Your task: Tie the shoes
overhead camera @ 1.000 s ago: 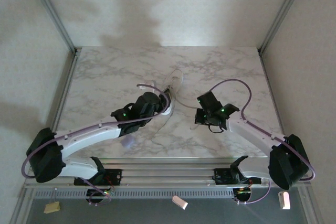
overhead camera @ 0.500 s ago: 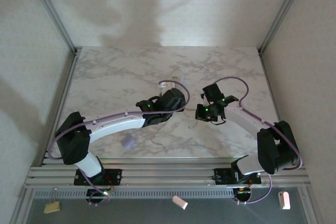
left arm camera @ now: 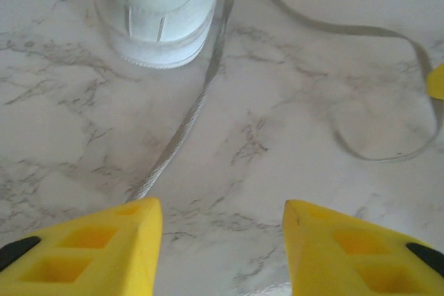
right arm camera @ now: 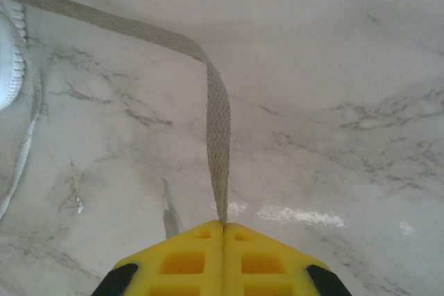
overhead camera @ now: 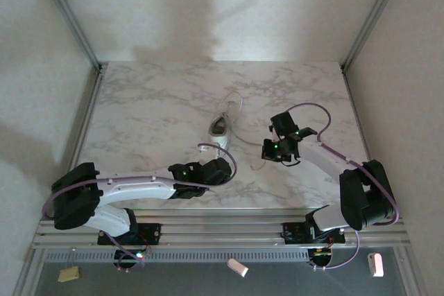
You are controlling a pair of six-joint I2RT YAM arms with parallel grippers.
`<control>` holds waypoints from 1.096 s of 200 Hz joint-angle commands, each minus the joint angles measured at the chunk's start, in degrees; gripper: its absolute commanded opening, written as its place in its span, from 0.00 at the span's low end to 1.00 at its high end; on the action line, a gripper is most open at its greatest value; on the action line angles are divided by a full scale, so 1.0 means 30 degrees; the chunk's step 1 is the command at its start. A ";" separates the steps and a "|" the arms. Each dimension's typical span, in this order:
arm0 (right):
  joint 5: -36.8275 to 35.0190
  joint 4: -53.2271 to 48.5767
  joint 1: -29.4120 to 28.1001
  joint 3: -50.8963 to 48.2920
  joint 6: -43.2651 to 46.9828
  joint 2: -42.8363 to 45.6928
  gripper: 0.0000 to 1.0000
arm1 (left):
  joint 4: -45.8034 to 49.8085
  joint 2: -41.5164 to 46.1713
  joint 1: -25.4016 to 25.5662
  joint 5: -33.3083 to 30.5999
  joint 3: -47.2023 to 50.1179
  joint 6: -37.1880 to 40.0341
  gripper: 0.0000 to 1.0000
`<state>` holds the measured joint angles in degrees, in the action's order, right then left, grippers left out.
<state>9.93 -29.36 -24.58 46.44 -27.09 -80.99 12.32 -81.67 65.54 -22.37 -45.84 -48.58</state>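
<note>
Top camera looks down from behind; 2 wrist cameras sit low, both catching the sneaker (left arm camera: 159, 5)

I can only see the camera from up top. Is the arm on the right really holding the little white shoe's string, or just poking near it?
Observer: Really holding it. In the right wrist view the right gripper has its yellow jaws pressed shut on the thin white woven lace.
Operator: Is the string floppy?
Observer: It looks fairly slack. It rises straight from the fingertips, then bends away to the left.
Operator: And the other hand?
Observer: The left gripper is open with nothing between its jaws. Another stretch of lace lies on the grey-veined marble table, running from its left fingertip up past the heel of the small white low-top sneaker.
</note>
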 commanded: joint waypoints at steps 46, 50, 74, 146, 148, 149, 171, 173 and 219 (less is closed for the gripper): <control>0.4905 0.1433 0.2173 -0.3122 -0.1600 0.1170 0.00 | 0.0571 -0.3747 -0.0627 -0.0550 -0.1898 0.1518 0.59; 0.4951 0.1438 0.2235 -0.3233 -0.1631 0.1185 0.00 | 0.0741 -0.4006 -0.0635 -0.0633 -0.2072 0.1535 0.61; 0.4959 0.1333 0.2448 -0.3728 -0.1668 0.1778 0.00 | 0.1532 -0.5099 -0.0889 -0.1010 -0.2748 0.1288 0.67; 0.4627 0.0530 0.2681 -0.3993 -0.1430 0.2943 0.00 | 0.1044 -0.7199 -0.1689 0.0003 -0.2886 0.1882 0.66; 0.4628 0.0508 0.2677 -0.3994 -0.1429 0.2959 0.00 | 0.1020 -0.7223 -0.1711 0.0034 -0.2869 0.1907 0.65; 0.4628 0.0505 0.2681 -0.3994 -0.1429 0.2981 0.00 | 0.1021 -0.7241 -0.1715 0.0054 -0.2861 0.1901 0.65; 0.4561 0.0446 0.2684 -0.3994 -0.1436 0.3116 0.00 | 0.0690 -0.7407 -0.1883 0.0420 -0.2557 0.1901 0.63; 0.4567 0.0443 0.2663 -0.3994 -0.1445 0.3112 0.00 | 0.0631 -0.7428 -0.1885 0.0461 -0.2523 0.1904 0.62; 0.4357 0.0209 0.2659 -0.3821 -0.1388 0.3254 0.00 | 0.0265 -0.7925 -0.1769 0.1199 -0.1975 0.1624 0.39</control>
<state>22.76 -26.85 -16.84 35.22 -31.29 -72.36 12.23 -102.89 60.53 -20.82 -53.34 -43.44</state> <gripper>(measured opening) 0.063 0.466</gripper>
